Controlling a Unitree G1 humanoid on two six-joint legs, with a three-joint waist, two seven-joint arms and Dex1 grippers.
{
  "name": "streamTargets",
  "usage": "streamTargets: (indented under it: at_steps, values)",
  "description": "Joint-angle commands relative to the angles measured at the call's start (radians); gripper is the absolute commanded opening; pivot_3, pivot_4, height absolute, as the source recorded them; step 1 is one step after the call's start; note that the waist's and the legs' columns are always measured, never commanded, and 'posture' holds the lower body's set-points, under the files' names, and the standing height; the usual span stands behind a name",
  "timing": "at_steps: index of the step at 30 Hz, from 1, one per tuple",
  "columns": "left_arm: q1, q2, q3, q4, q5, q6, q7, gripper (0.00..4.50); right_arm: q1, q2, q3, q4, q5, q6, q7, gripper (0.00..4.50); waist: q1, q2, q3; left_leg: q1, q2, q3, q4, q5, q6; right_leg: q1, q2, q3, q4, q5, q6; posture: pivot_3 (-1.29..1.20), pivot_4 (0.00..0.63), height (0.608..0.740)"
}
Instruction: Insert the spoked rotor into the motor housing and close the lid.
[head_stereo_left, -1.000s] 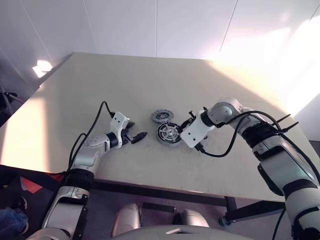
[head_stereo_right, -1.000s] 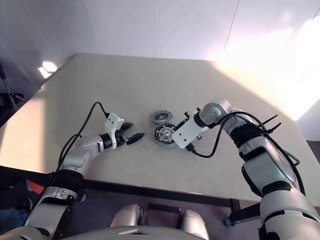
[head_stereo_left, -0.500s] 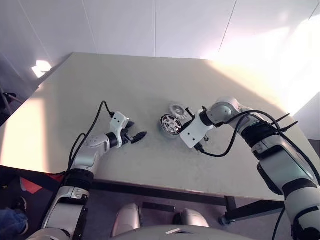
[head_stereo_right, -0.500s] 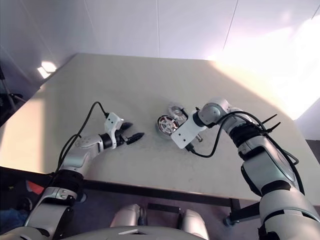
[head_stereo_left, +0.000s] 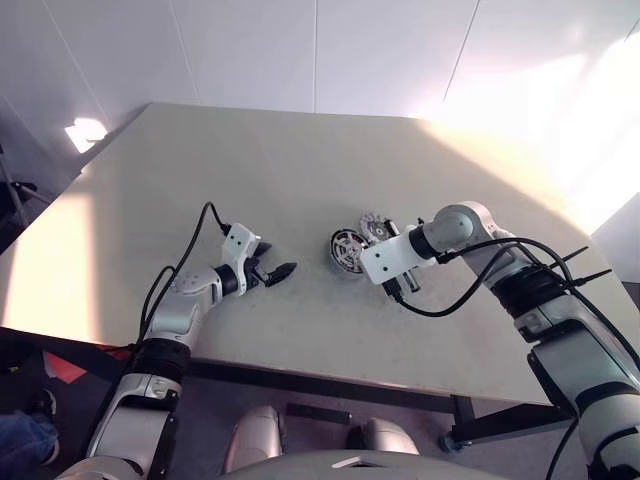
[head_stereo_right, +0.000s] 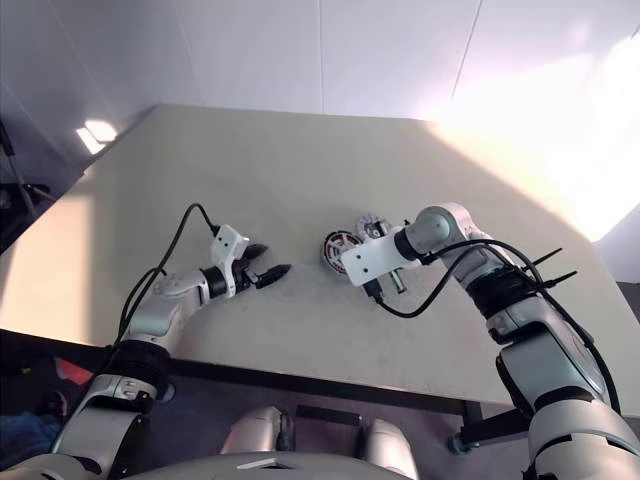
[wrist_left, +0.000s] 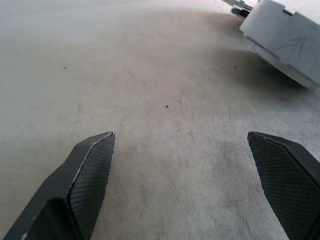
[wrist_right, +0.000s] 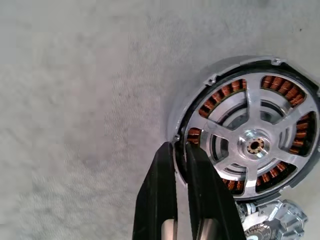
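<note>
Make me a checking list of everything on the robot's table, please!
Surface: beige table, bright sunlight across its right side.
Motor housing: tipped up on the table, copper windings showing, its rim pinched by the right gripper.
Spoked rotor: sits inside the housing, silvery spokes over the windings.
Lid: grey ribbed disc right behind the housing; whether they touch is unclear.
Clutter: nothing seen.
Left gripper: open, holding nothing, low over bare table.
Right gripper: shut on the housing's rim.
Cables: black cable along the left arm, another looping off the right arm.
Surroundings: white wall panels behind the table.
</note>
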Motion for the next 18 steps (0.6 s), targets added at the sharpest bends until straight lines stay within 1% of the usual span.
streamTargets:
  at_steps: [1,5,7,9,13,18]
  values:
    - [0.011,-0.005,0.0,0.006,0.001,0.01,0.013,4.5,0.033,-0.014,-0.06,-0.232,0.121,0.326,0.095,0.02,0.007,0.002,0.001,0.0,0.0,0.0,0.0,0.0,0.0,-0.001,0.0,0.0,0.0,0.0,0.0,0.0,0.0,0.74]
    - [0.012,-0.009,-0.002,0.006,0.0,0.009,0.016,4.5,0.042,0.011,-0.068,-0.366,0.191,0.677,0.105,0.02,0.01,0.003,0.002,0.0,0.0,0.0,0.0,0.0,-0.001,-0.002,0.0,0.0,0.001,0.0,0.0,0.0,0.0,0.74]
    - [0.012,-0.01,-0.002,0.007,0.001,0.008,0.016,4.5,0.021,0.044,-0.068,-0.383,0.215,0.845,0.073,0.02,0.01,0.003,0.002,0.0,0.0,0.0,0.0,0.001,-0.001,-0.002,0.0,0.0,0.001,0.0,0.0,0.0,0.0,0.74]
    - [0.013,-0.01,-0.002,0.007,0.001,0.007,0.016,4.5,-0.008,0.088,-0.066,-0.354,0.222,0.981,0.02,0.02,0.011,0.003,0.002,0.0,0.0,0.0,0.0,0.001,-0.002,-0.002,0.0,0.0,0.001,0.0,0.0,0.0,0.0,0.74]
    - [0.019,-0.004,0.002,0.001,-0.001,0.008,0.015,4.5,-0.05,0.152,-0.069,-0.308,0.251,1.161,-0.068,0.02,0.013,0.003,0.002,0.0,0.0,0.0,-0.002,0.002,-0.004,-0.003,0.0,0.0,0.001,0.0,0.0,0.0,0.0,0.74]
    - [0.019,0.003,0.007,-0.001,-0.001,0.009,0.015,4.5,-0.066,0.169,-0.054,-0.304,0.3,1.25,-0.128,0.02,0.013,0.003,0.002,0.0,0.0,0.0,-0.005,0.003,-0.006,-0.003,0.0,0.0,0.0,0.0,0.0,0.0,0.0,0.74]
